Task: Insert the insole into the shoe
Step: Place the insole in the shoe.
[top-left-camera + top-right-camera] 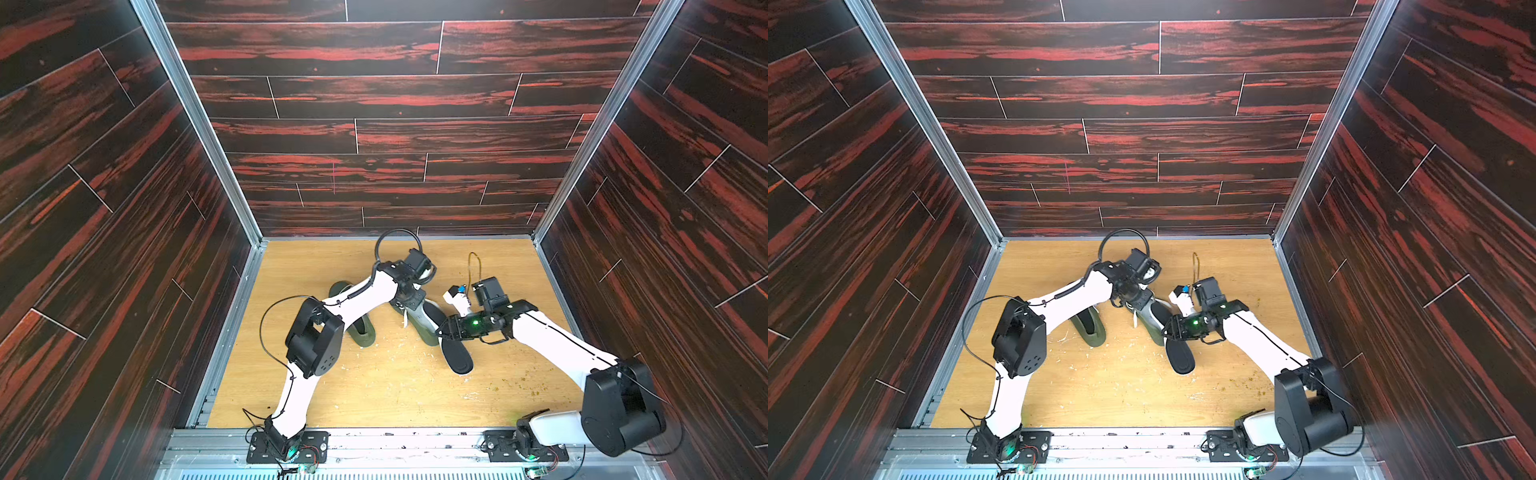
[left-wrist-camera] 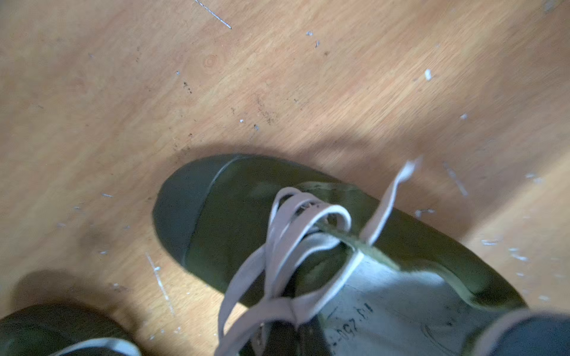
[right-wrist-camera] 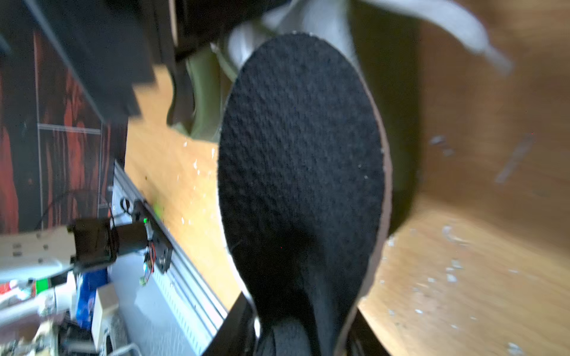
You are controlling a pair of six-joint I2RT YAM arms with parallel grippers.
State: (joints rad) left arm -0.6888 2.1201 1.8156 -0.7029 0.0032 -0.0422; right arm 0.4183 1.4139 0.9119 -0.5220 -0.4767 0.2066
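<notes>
Olive second shoe (image 1: 365, 333) is lying partly hidden behind my left forearm, which is stretching across above it. My left claw (image 1: 410, 306) is pointing down, pinching shut on the tongue (image 2: 385, 302) of the shoe (image 1: 426, 334). My right claw (image 1: 441, 332) is reaching in low, clamping the black insole (image 1: 457, 358), whose front end is sitting at the shoe's opening.
</notes>
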